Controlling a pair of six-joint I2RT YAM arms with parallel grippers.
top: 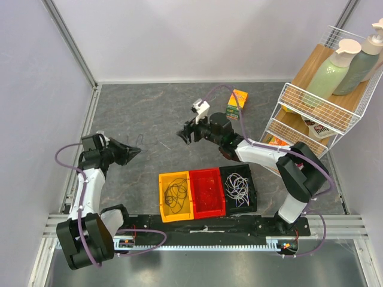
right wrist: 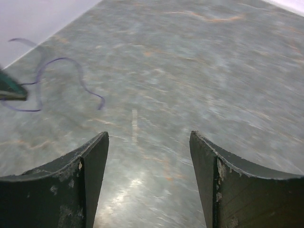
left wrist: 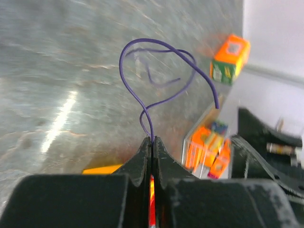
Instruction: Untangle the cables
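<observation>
Purple cable (left wrist: 148, 124) is pinched at one end in the left gripper (left wrist: 152, 140), jaws pressed flat together on it. From there it runs away from the fingertips in a loose loop, its long axis pointing across the table (top: 143, 107) toward the right gripper (top: 184, 134). That one is spread wide with nothing in it, facing the loop from the other side. From the right wrist the wire sits up and to the left of the open fingers (right wrist: 90, 161), well apart, so my read is the right arm must close leftward to catch the free end. Nearer the arm bases, black cables (top: 176, 191) lie in the orange bin (top: 161, 197) and white cables (top: 237, 186) in the black bin (top: 254, 191).
</observation>
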